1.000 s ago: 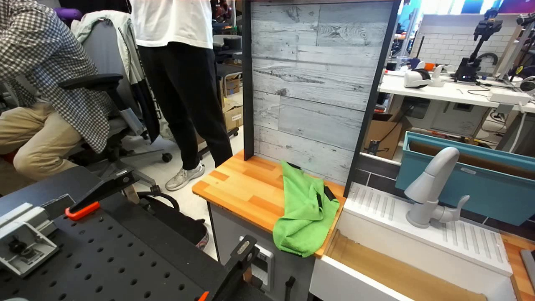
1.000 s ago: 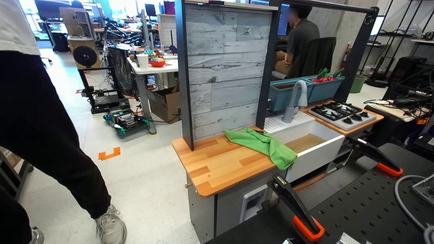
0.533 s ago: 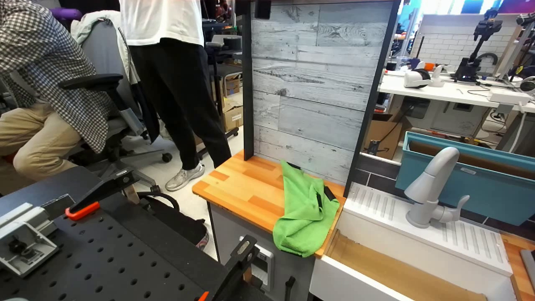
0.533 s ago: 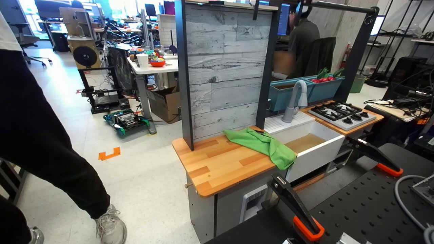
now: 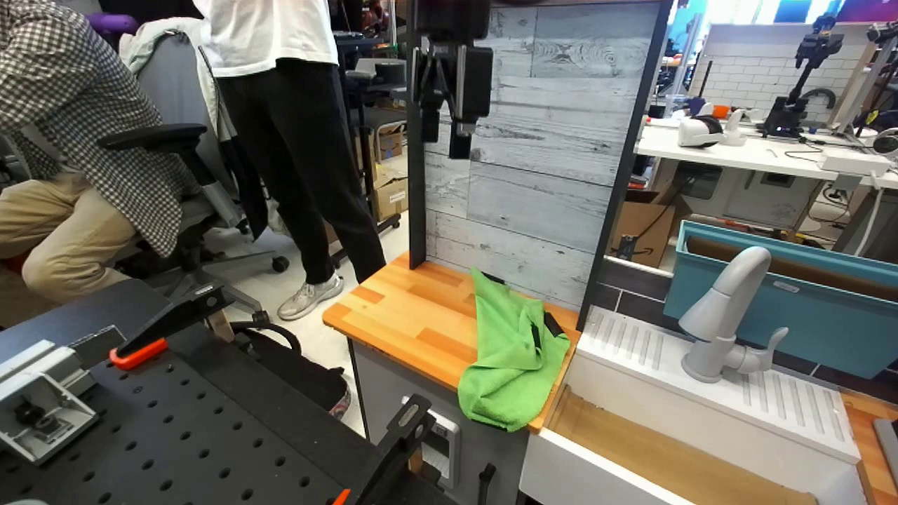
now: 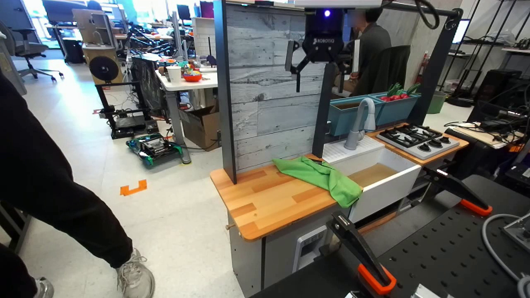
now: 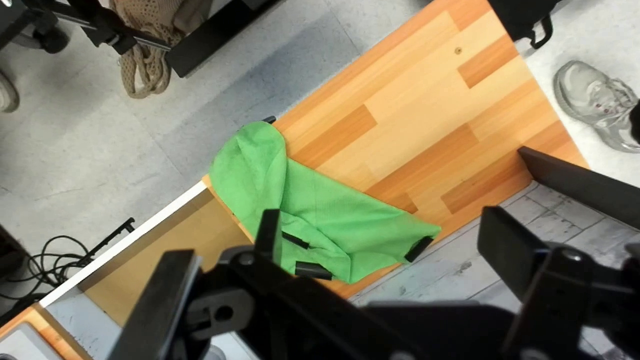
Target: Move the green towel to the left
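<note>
The green towel (image 5: 512, 358) lies crumpled on the wooden counter (image 5: 400, 315), near the sink, with one end hanging over the front edge. The towel also shows in an exterior view (image 6: 314, 174) and in the wrist view (image 7: 325, 200), where black patches show on it. My gripper (image 6: 319, 85) is open and empty, high above the counter and well apart from the towel. It also shows in an exterior view (image 5: 445, 144) in front of the back panel. In the wrist view my gripper (image 7: 384, 222) has its fingers wide apart, and the left finger covers part of the towel.
A tall grey wood-look panel (image 5: 526, 175) stands behind the counter, with black uprights at its sides. A white sink (image 6: 385, 184) with a grey faucet (image 6: 355, 132) adjoins the counter. A black perforated table (image 5: 196, 414) with clamps stands in front. A person stands nearby.
My gripper has come down into both exterior views from the top. The towel has not moved. The standing person has shifted a little to the left.
</note>
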`<state>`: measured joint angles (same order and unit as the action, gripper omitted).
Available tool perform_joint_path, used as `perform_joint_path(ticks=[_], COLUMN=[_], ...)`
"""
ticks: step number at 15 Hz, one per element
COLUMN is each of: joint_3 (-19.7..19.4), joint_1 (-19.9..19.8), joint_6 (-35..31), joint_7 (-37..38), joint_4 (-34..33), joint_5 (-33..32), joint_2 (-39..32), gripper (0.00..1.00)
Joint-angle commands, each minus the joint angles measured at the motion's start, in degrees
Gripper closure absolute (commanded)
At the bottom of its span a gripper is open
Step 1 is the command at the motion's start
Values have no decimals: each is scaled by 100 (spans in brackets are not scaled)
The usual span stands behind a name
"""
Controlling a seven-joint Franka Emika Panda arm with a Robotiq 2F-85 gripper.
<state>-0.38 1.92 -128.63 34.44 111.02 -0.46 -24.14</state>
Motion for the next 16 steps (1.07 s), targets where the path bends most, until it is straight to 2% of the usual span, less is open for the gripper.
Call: perform_joint_path(ticks=[1,9,16], joint_3=[-296,-630,-726], joint_1=[233,368,307], joint_6=[7,-124,-226], joint_7=[199,168,29], joint_4=[-614,-1024,-1275], joint_5=[-115,-199,-115], joint_2=[-678,-1473,-2053], gripper=[0,0,0])
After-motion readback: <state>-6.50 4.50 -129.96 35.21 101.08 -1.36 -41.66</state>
